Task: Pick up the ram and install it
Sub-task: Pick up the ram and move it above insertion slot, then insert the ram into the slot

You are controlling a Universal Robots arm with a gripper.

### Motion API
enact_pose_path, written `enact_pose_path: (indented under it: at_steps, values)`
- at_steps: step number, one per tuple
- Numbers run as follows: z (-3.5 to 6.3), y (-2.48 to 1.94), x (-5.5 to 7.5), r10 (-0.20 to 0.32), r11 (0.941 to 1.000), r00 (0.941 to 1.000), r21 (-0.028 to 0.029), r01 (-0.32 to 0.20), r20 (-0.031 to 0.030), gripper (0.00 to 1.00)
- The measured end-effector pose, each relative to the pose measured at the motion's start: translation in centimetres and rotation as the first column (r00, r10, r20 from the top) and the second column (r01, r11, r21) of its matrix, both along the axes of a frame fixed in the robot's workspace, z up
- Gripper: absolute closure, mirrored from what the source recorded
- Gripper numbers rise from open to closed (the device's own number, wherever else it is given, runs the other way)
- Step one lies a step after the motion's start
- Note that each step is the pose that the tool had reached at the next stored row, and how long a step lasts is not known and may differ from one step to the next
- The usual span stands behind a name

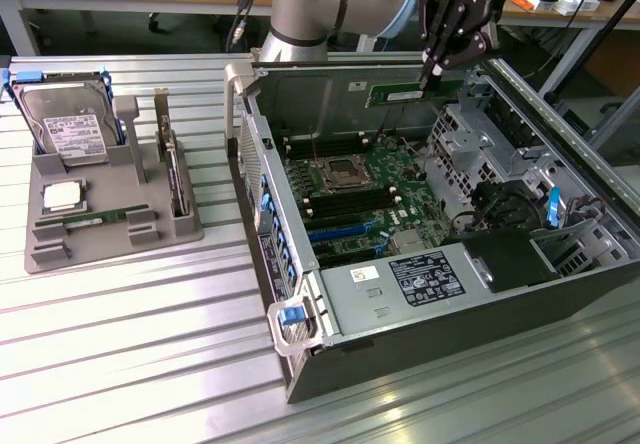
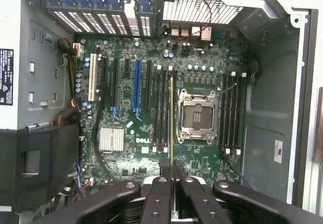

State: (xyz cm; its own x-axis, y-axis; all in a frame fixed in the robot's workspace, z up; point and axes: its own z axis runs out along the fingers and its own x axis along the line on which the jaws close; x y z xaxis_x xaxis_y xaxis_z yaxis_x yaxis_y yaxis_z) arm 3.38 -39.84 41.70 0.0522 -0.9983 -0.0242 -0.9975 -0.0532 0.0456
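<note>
1. Pick-up: looks done. Grips the ram (image 1: 400, 94) near its middle w/ the tool (image 1: 432, 82), pinched shut onto the board.
2. Holds it in the air, long edge roughly level, over the open PC case (image 1: 330, 369), around its middle. Well clear of the motherboard (image 1: 375, 164) below.
3. In the wrist view, shows the ram (image 2: 171, 113) edge-on as a thin line running out from the tool (image 2: 171, 166), w/ fingers (image 2: 162, 183) closed on either side of it.
4. Lies approx. parallel to the black DIMM slots (image 2: 162, 108) just beside the empty CPU socket (image 2: 196, 115). Can't tell whether exactly over one slot.
5. Install: not yet done. Touches no slot; the slots near the socket look empty.
6. Also on the desk (image 1: 120, 364), at the exterior view's left: a grey tray (image 1: 40, 254) w/ a hard drive (image 1: 65, 124), a CPU chip (image 1: 62, 196) and a 2nd green stick (image 1: 95, 218) lying flat. All well apart from the tool.
7. Est. progress: about halfway. Grasp + lift over the case done; lining up w/ a slot and pressing home left.
</note>
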Motion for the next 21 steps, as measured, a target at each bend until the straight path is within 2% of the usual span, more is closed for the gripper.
enact_pose_path:
  at_steps: [9,21]
  values:
    - [0.0,0.0,3.1,0.0,1.0,1.0,0.0,0.0,0.0,0.88]
    - [-0.11,0.0,3.3,0.0,1.0,1.0,0.0002,0.0,0.0,0.88]
